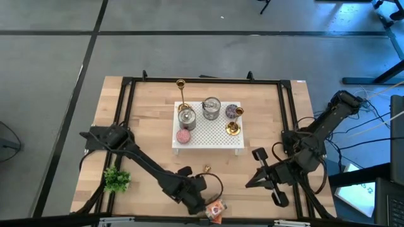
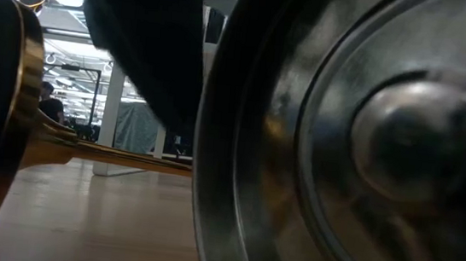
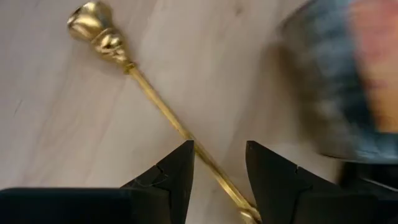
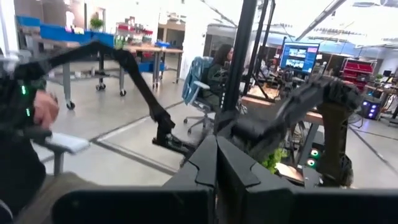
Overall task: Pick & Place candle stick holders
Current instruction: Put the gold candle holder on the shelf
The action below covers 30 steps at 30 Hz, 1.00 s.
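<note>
Gold candle stick holder (image 3: 163, 110) lying flat on the wooden surface (image 1: 151, 135) near the front edge, stem running straight between the parted fingers (image 3: 168, 180) of the left end effector (image 1: 197, 191), slightly open, clear of the metal on both sides. Long axis diagonal, small cup end pointing away from the fingers, base hidden beneath them. Just beside: an orange-patterned tin (image 1: 216, 210); well off to the left, a small green plant (image 1: 117, 180). Farther back, a white perforated tray (image 1: 211, 135) carrying two upright gold holders (image 1: 182, 94), silver tins (image 1: 211, 108) and a pink candle (image 1: 183, 135). Right end effector (image 1: 264, 169) pressed shut, lifted off to the right, holding nothing.
</note>
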{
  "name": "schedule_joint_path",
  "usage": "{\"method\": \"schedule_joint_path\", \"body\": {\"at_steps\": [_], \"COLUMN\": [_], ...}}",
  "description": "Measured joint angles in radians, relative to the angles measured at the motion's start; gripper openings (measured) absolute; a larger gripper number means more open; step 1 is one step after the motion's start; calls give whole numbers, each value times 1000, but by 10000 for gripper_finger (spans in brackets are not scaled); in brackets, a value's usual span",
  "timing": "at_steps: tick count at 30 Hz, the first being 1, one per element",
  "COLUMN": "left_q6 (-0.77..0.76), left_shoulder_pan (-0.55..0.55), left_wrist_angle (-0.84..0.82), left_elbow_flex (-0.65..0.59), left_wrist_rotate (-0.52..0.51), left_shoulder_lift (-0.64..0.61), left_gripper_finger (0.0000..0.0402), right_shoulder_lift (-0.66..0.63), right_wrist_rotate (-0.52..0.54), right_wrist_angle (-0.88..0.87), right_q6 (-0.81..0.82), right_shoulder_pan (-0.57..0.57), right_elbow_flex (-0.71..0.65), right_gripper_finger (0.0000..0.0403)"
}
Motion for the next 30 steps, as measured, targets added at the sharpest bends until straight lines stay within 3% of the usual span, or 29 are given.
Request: {"method": "schedule_joint_path", "body": {"at_steps": [10, 16, 30], "left_q6": [-12, -56, -78], "left_shoulder_pan": [24, 42, 47], "left_wrist_angle": [-44, -58, -41], "left_elbow_flex": [1, 1, 1], "left_wrist_rotate": [-27, 40, 59], "left_shoulder_lift": [1, 16, 20], "left_gripper_finger": [142, 141, 141], "right_shoulder_lift": [0, 0, 0], "right_wrist_rotate": [9, 11, 10], "right_wrist_angle": [-53, -67, -67], "right_q6": [46, 68, 68], "right_shoulder_pan": [0, 0, 0], "right_elbow_flex": [8, 8, 9], "right_gripper_finger": [5, 5, 5]}}
